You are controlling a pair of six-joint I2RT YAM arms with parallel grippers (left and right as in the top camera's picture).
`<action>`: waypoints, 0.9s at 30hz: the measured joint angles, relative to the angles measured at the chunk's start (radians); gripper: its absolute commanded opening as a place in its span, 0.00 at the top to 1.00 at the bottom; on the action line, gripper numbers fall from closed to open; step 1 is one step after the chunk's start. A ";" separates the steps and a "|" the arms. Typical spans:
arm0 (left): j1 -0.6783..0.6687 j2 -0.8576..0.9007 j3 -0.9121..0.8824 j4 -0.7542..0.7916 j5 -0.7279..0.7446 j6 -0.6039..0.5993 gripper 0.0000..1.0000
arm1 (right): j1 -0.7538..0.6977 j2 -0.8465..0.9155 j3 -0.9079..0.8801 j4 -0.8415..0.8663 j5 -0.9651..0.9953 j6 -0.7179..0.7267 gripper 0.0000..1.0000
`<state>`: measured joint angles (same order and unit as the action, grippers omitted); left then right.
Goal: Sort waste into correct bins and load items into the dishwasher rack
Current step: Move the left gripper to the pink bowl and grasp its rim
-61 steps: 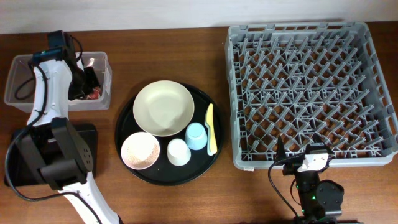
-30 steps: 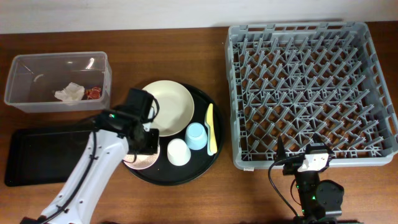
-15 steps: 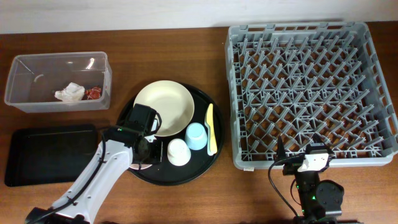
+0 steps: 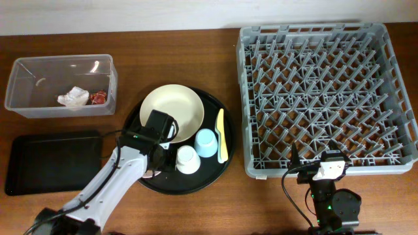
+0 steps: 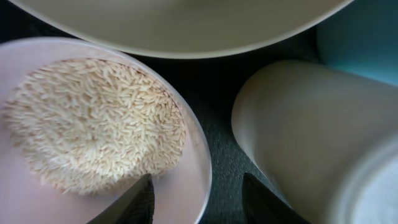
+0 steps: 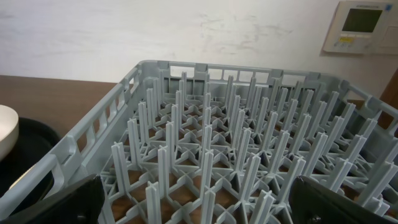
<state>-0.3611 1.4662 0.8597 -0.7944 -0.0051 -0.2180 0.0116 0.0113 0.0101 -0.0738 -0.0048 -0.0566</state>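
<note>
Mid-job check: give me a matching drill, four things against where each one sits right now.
Things
1. white wrapper
2. rice
3. pale yellow utensil
4. left pincer

Places
A. on the round black tray, right of the light blue cup
B. astride the small pink bowl's rim, one finger inside, one outside
C. in the clear box
D. inside the small pink bowl

Pairs: 1-C, 2-D, 3-A, 4-B

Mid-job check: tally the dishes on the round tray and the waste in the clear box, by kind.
Bowls: 2 (cream bowl, pink bowl)
Cups: 2 (blue cup, white cup)
Utensils: 2 (yellow utensil, light blue utensil)
Wrappers: 2 (white wrapper, red wrapper)
Total: 8
</note>
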 measured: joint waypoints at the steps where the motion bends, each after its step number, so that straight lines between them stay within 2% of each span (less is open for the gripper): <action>1: 0.000 0.016 -0.004 0.006 -0.001 0.000 0.60 | 0.000 0.000 0.000 0.000 0.000 0.000 0.02; 7: 0.000 0.045 -0.006 0.027 -0.010 -0.007 0.70 | 0.000 0.000 0.000 0.000 0.000 0.000 0.02; 11: 0.000 0.049 -0.017 0.040 -0.011 -0.007 0.73 | 0.000 0.000 0.000 0.000 0.000 0.000 0.02; 19: -0.002 0.050 -0.018 0.041 -0.014 -0.007 0.96 | 0.000 0.000 0.000 0.000 0.000 0.000 0.02; 27: -0.003 0.050 -0.018 0.048 -0.025 -0.003 0.99 | 0.000 0.000 0.000 0.000 0.000 0.000 0.02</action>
<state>-0.3645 1.5158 0.8413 -0.7467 -0.0303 -0.2211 0.0116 0.0113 0.0101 -0.0738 -0.0048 -0.0566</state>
